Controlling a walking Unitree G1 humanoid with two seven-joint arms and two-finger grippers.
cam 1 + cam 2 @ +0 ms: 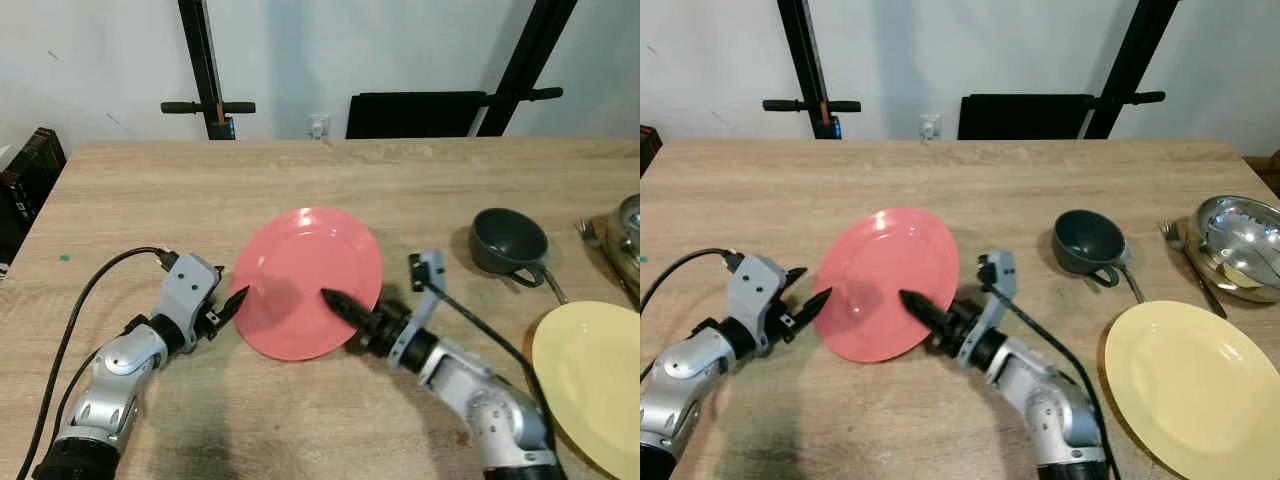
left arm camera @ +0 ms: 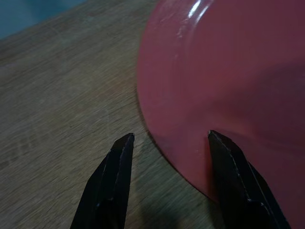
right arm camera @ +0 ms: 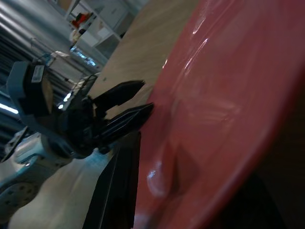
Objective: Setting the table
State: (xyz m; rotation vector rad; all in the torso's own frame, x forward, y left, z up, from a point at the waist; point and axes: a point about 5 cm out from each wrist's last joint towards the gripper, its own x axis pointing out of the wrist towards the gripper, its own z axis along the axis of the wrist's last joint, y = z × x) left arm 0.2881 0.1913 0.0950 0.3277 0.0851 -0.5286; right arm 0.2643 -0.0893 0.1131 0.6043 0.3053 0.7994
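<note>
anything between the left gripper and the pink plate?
Nothing visible. The left gripper is open right at the left rim of the pink plate, one finger over the rim, the other over bare table. The right gripper reaches over the plate's near right side.

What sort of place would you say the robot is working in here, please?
Probably a dining area in a home or test room: a wooden table against a plain white wall, laid with a red plate, a yellow plate and a dark cup.
</note>
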